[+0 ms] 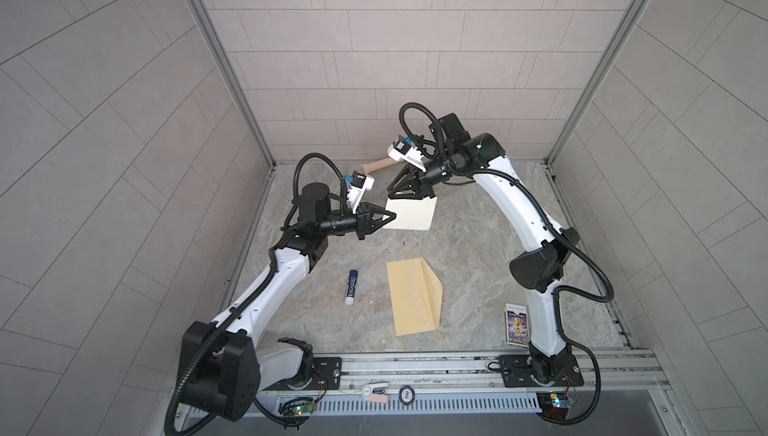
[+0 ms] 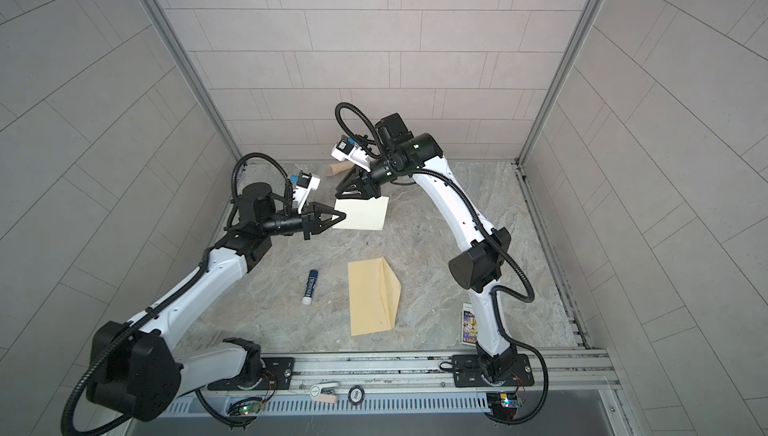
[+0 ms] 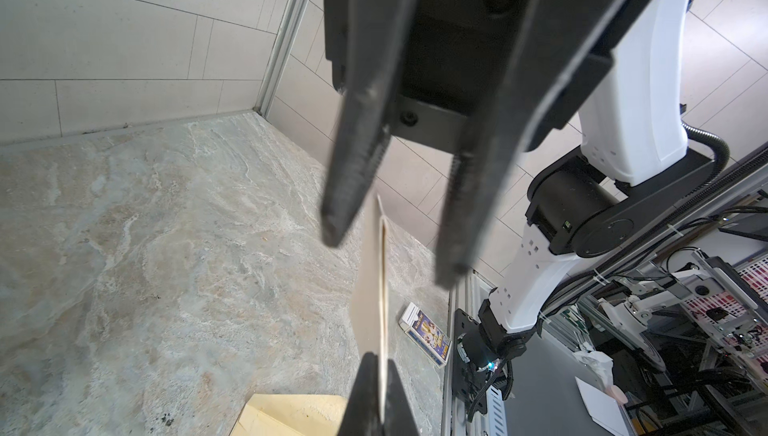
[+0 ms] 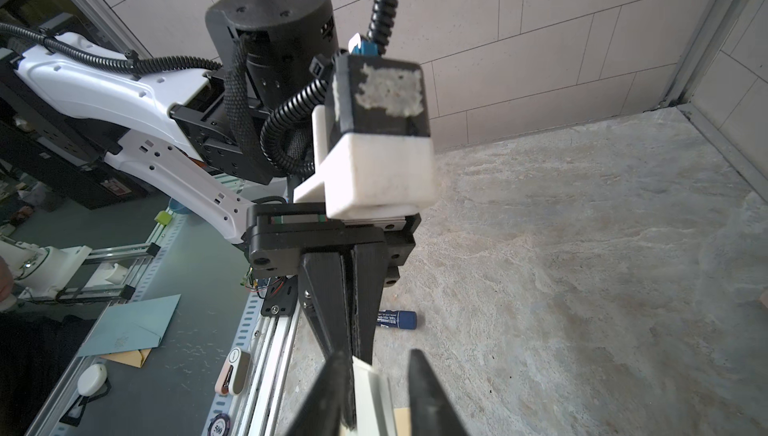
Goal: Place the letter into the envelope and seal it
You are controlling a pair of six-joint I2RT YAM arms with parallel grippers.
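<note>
Near the front edge of the surface (image 1: 478, 255), toward its right corner, lies a small glossy printed card box (image 1: 516, 323), out of the way. At the middle of the front half sits the envelope (image 1: 411, 301), flat yellow-tan manila, with its pointed flap (image 1: 432, 288) creased open toward the right edge. A smooth blue-and-white glue stick (image 1: 351, 287) lies apart on its left. Farther back the letter (image 1: 413, 215), a thin cream sheet, appears held up off the surface. The left gripper (image 1: 393, 216) has its fingers (image 4: 328, 309) clamped on one edge, while the right gripper (image 1: 390, 194) straddles a neighbouring corner with fingers (image 3: 338, 205) parted, pinching nothing. A pale wooden handle (image 1: 376, 166) rests by the far edge. As I judge it, the limp sheet, gripped along one edge only, could sag or twist on the way down and miss the envelope's mouth. If the right fingers close off-line, they could buckle or crease it. The light envelope, unanchored on the smooth stone-patterned top, would probably skid when the sheet pushes at it, and the raised flap could snag the leading corner.
</note>
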